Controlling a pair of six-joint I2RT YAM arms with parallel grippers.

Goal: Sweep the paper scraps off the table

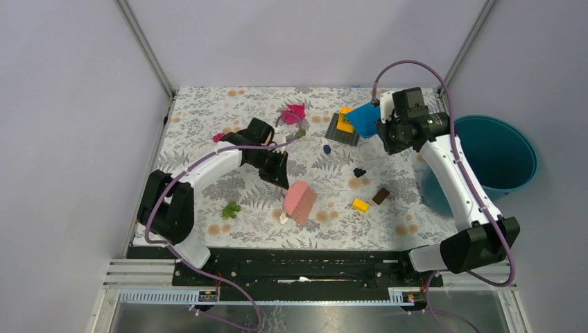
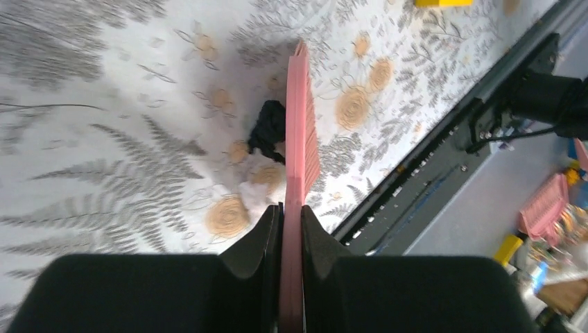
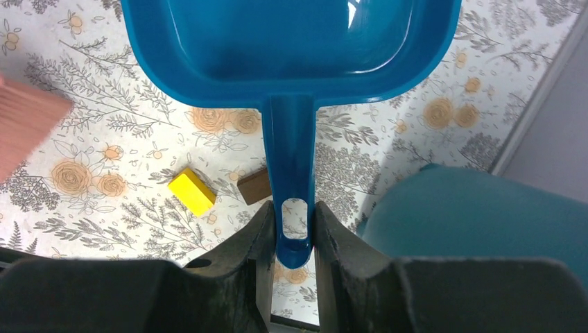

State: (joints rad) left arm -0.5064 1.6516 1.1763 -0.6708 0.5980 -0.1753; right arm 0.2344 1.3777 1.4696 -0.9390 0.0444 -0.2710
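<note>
Large rectangular table [image 1: 208, 125], covered in a white cloth with grey ferns and tan-orange flowers, is carrying everything. The paper scraps are lying scattered over it, none yet gathered. A round teal plastic bucket [image 1: 499, 149] is standing off the table's right edge, probably as the dump for the sweepings.

Right gripper [image 3: 292, 215] is clamping the stem of a blue plastic dustpan [image 3: 291, 41], with its fingers pinching at the hanging hole. The pan is hanging over the far right of the cloth, apparently waiting for a pile to form. Left gripper [image 2: 291, 211] is gripping the flat handle of a pink plastic hand brush [image 2: 299, 139]. The brush is being held with its bristles toward the cloth at near centre, so a sideways pull should drag scraps along.

Scraps:
- Magenta crumpled wad [image 1: 295, 112] is lying at far centre.
- Green wad [image 1: 231, 209] is lying near left.
- Dark blue wad [image 1: 326, 148] and black wad [image 1: 359, 172] are lying mid-table.
- White wad [image 1: 283, 218] is lying just beside the brush head.

In the left wrist view a dark wad [image 2: 269, 128] is sitting on the cloth, on the side of the brush away from the bristles. I cannot match it to the top view.

Hard yellow block [image 1: 360, 205] and brown block [image 1: 381, 195] are lying right of the brush. My judgement is that the sweep should be skirting them.
</note>
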